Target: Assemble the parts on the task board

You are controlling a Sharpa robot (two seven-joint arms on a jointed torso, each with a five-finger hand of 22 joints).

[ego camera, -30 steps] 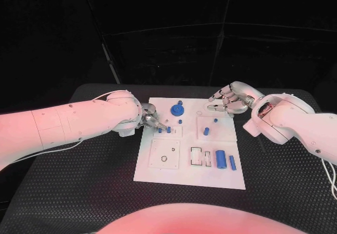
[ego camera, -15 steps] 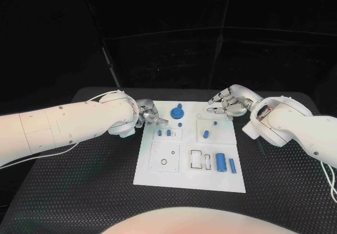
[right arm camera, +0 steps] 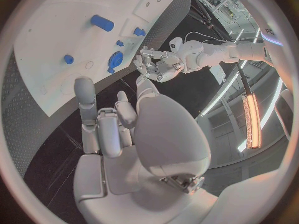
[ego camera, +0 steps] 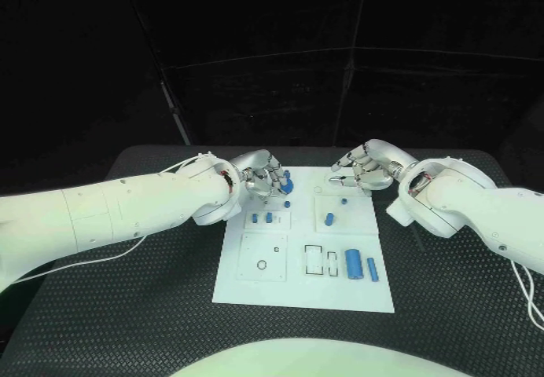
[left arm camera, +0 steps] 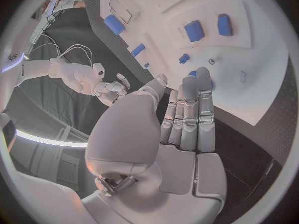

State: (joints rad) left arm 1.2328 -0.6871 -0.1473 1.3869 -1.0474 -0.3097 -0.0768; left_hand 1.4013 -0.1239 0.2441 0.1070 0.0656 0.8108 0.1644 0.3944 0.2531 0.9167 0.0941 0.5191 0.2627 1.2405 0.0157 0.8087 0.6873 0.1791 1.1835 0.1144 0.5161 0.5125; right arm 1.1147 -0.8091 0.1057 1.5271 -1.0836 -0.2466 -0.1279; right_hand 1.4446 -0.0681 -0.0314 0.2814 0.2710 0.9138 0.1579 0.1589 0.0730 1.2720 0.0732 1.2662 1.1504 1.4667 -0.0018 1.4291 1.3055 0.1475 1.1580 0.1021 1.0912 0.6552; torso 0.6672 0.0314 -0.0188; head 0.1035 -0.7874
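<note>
Black table [ego camera: 136,298] carries the task board [ego camera: 261,290]; the empty, loosely spread left hand [ego camera: 259,177] hovers nearest the blue round part [ego camera: 284,186], the right hand [ego camera: 361,167] also empty.

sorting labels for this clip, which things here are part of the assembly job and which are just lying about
Part of the job:
task board
blue parts on it, e.g. the large cylinder
left hand
right hand

Just there:
black table
white cable by the left arm

**Our white arms and silver hands**

We have two bulky, glossy white arms, the left arm [ego camera: 102,212] and the right arm [ego camera: 476,200], with rounded shells. A thin white cable [ego camera: 108,253] loops beside the left one. Each ends in a silver, segmented metal hand: left hand [ego camera: 261,174], right hand [ego camera: 361,167].
</note>
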